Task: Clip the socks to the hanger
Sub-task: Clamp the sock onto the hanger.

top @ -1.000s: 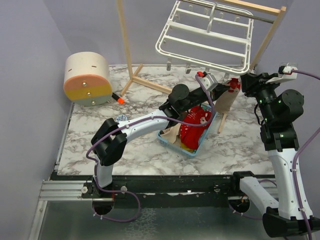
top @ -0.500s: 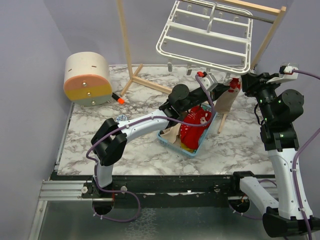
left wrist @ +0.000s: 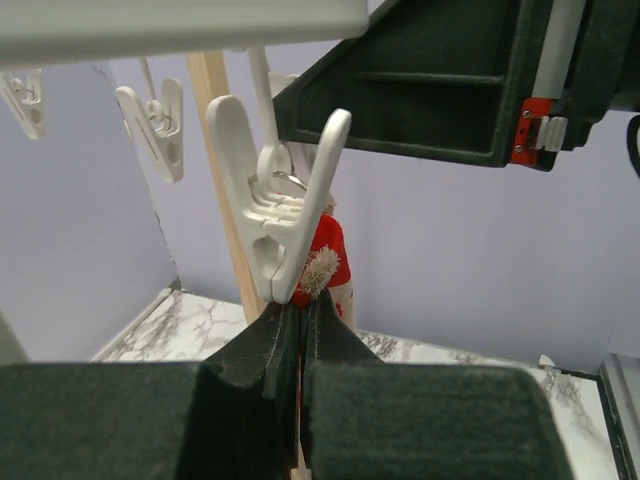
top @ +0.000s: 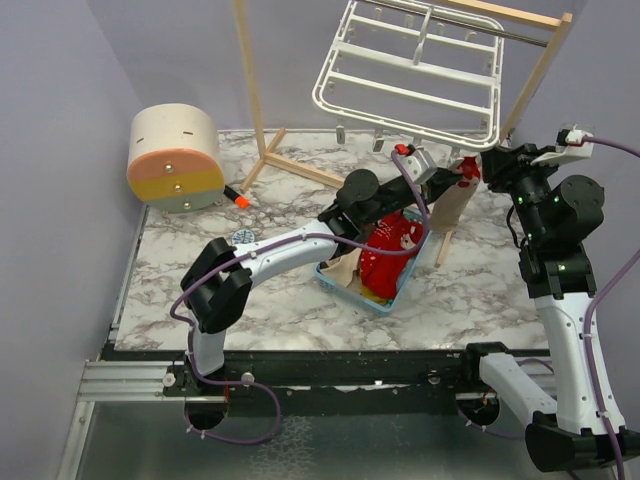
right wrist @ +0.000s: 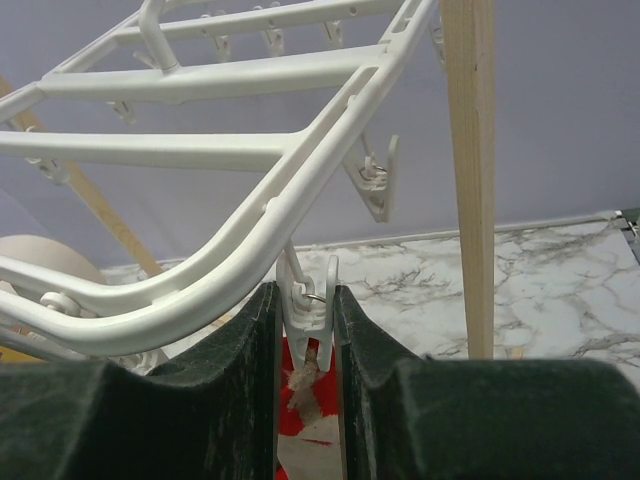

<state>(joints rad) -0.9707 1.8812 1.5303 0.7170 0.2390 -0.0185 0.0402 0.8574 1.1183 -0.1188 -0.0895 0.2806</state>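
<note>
From above, your left gripper (top: 457, 180) holds a red and beige fabric sock (top: 452, 207) up under the near right corner of the large white plastic drying hanger (top: 410, 90). The right gripper (top: 484, 162) is just beside it, and more red socks (top: 385, 255) lie in the light-blue plastic basket (top: 395, 298). In the left wrist view, the fingers (left wrist: 260, 350) are pinched tight on the sock's fringed edge, at the mouth of a small white plastic clip (left wrist: 275, 215). In the right wrist view, your right fingers (right wrist: 255, 330) squeeze that clip's handles from both sides. Whether it bites the sock is hard to tell. No other sock shows on the hanger, so I judge nearly everything is left.
</note>
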